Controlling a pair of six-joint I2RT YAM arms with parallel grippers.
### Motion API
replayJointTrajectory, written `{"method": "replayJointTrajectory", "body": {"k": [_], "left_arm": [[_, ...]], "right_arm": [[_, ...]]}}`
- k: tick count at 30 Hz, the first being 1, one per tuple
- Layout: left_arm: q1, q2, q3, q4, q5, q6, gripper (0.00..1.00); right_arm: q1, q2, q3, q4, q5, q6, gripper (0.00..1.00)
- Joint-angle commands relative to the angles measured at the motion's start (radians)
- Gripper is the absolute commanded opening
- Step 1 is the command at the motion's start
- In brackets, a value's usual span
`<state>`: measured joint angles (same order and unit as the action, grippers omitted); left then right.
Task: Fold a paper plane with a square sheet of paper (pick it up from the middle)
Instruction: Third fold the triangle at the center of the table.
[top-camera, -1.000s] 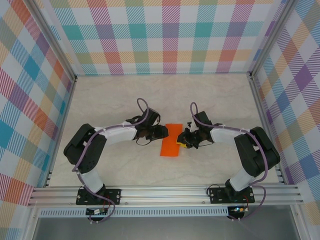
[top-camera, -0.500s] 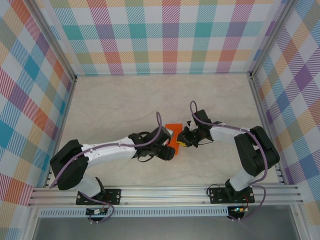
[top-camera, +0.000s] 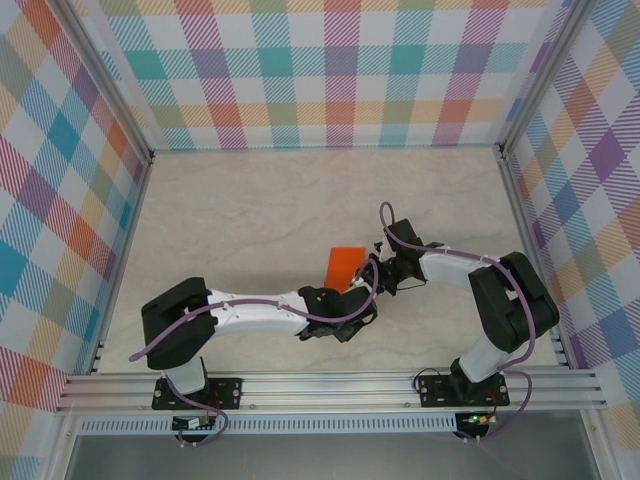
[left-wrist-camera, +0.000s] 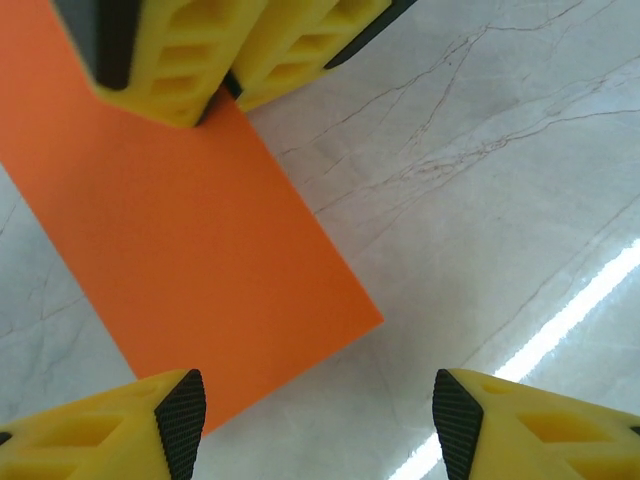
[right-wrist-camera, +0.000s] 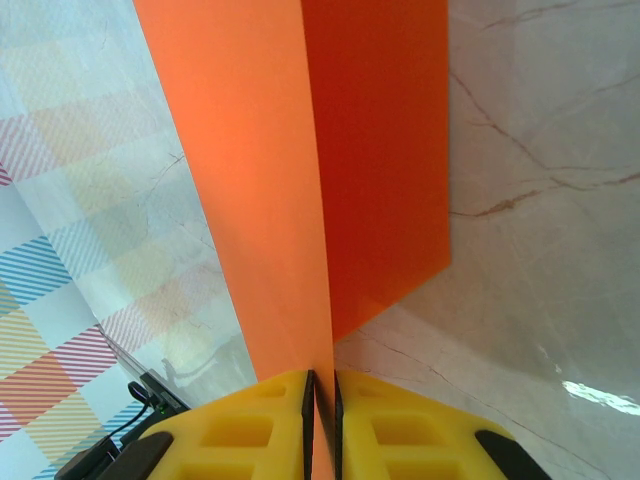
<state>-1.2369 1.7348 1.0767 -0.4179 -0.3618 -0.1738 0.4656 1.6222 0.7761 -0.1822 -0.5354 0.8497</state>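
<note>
1. Orange paper (top-camera: 345, 266) lies mid-table (top-camera: 230, 220), one edge raised.
2. Right gripper (right-wrist-camera: 320, 390) pinches that edge tight; left gripper (left-wrist-camera: 310, 410) gapes wide, empty.
3. Risk: a tug slips or skews the thin sheet.

The square sheet of paper (top-camera: 345, 268) lies on the table (top-camera: 250, 200); left jaws before it.

Lab test cell; plaid walls (top-camera: 340, 70); aluminium frame (top-camera: 330, 385)
</note>
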Motion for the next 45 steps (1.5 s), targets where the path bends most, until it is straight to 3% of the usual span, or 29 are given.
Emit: {"method": "replayJointTrajectory", "body": {"k": [1,6,12,19,24,30,32,40,45], "left_arm": [[-0.028,0.05,0.048,-0.023,-0.094,0.036,0.63],[-0.035,0.067,0.062,-0.021,-0.133,0.021,0.49],[-0.034,0.014,0.013,0.004,-0.171,0.01,0.21],[-0.015,-0.022,-0.013,0.012,-0.134,-0.004,0.02],[0.021,-0.068,-0.04,0.04,-0.036,-0.013,0.0],[0.1,-0.14,-0.102,0.101,0.136,-0.039,0.0],[0.126,-0.154,-0.12,0.116,0.181,-0.045,0.0],[0.203,-0.164,-0.141,0.128,0.318,-0.051,0.0],[0.238,-0.166,-0.149,0.131,0.38,-0.053,0.0]], "right_arm": [[0.004,0.005,0.018,-0.022,-0.014,-0.011,0.15],[0.004,0.004,0.015,-0.022,-0.009,-0.01,0.15],[0.004,0.005,0.012,-0.03,-0.002,-0.018,0.16],[0.004,0.001,0.02,-0.047,0.007,-0.029,0.17],[-0.004,-0.036,0.021,-0.069,0.016,-0.044,0.2],[-0.029,-0.144,0.048,-0.226,0.211,-0.074,0.32],[-0.029,-0.154,0.059,-0.219,0.219,-0.088,0.33],[-0.024,-0.028,0.186,-0.196,0.108,-0.168,0.16],[-0.011,0.095,0.28,-0.223,0.113,-0.197,0.14]]}}
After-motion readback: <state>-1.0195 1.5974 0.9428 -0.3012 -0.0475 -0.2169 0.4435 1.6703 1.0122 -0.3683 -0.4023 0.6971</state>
